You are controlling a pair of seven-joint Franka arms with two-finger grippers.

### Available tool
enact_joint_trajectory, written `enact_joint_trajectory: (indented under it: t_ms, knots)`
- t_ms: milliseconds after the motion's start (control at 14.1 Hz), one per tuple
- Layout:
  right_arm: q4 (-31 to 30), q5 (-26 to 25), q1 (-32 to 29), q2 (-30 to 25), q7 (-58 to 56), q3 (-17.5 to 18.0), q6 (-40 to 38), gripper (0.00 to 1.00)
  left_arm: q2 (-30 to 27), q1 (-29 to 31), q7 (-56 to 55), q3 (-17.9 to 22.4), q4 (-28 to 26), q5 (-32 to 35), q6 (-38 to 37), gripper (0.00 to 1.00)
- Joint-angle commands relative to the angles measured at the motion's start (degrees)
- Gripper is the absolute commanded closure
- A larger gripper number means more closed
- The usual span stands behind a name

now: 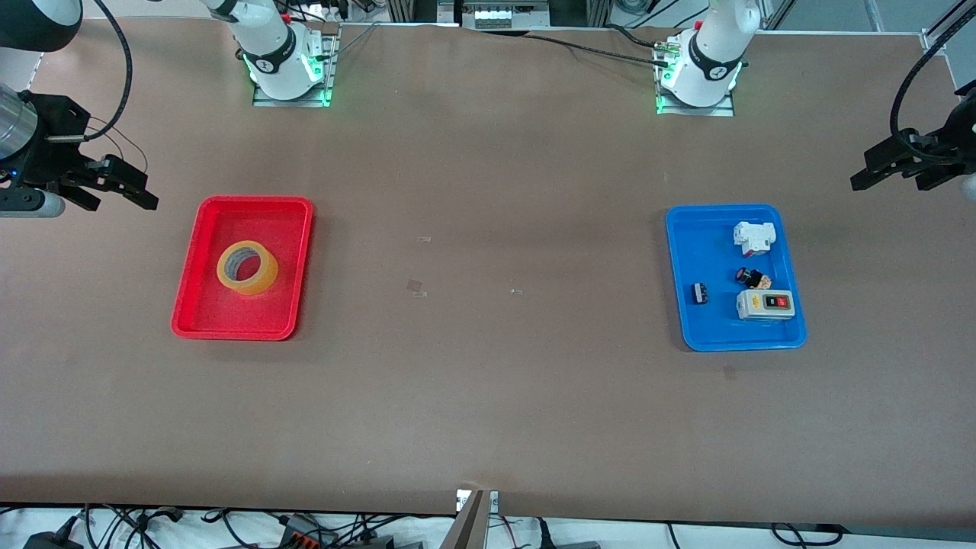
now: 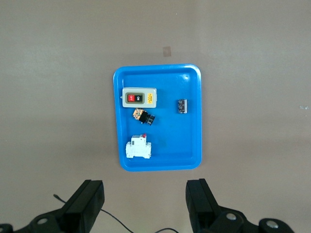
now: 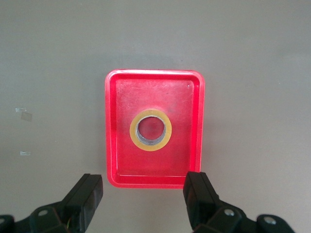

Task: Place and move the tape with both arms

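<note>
The yellowish tape roll (image 1: 247,268) with a grey core lies flat in the red tray (image 1: 200,229) toward the right arm's end of the table; it also shows in the right wrist view (image 3: 150,130). My right gripper (image 1: 122,187) hangs open and empty in the air over bare table beside the red tray, toward the table's end. In its wrist view the right gripper (image 3: 145,199) overlaps the near edge of the tray (image 3: 112,145). My left gripper (image 1: 888,169) hangs open and empty over bare table beside the blue tray (image 1: 686,252); the left wrist view shows it (image 2: 145,201) clear of that tray (image 2: 194,121).
The blue tray holds a white-and-grey switch box (image 1: 765,305), a white breaker (image 1: 753,238), a small black-and-red button part (image 1: 751,277) and a small black block (image 1: 698,293). Small bits of tape (image 1: 415,287) lie on the brown table between the trays.
</note>
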Motion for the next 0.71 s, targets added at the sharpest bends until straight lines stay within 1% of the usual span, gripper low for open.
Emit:
enact_joint_trajectory:
  t_ms: [0,355,639]
  knots:
    - [0.1,0.1,-1.2,-1.7,-0.7,1.0,-1.8,0.00,-1.5,-0.2,-0.4,-0.2,-1.3,0.3,0.6,0.00]
    - [0.1,-0.4,-1.2,-2.0,-0.9,1.1,-4.3,0.00,-1.5,-0.2,-0.4,-0.2,-1.3,0.3,0.6,0.00]
    - [0.1,-0.3,-1.1,-2.2,-1.0,1.2,-4.3,0.00,-1.5,-0.2,-0.5,-0.2,-1.3,0.3,0.5,0.00]
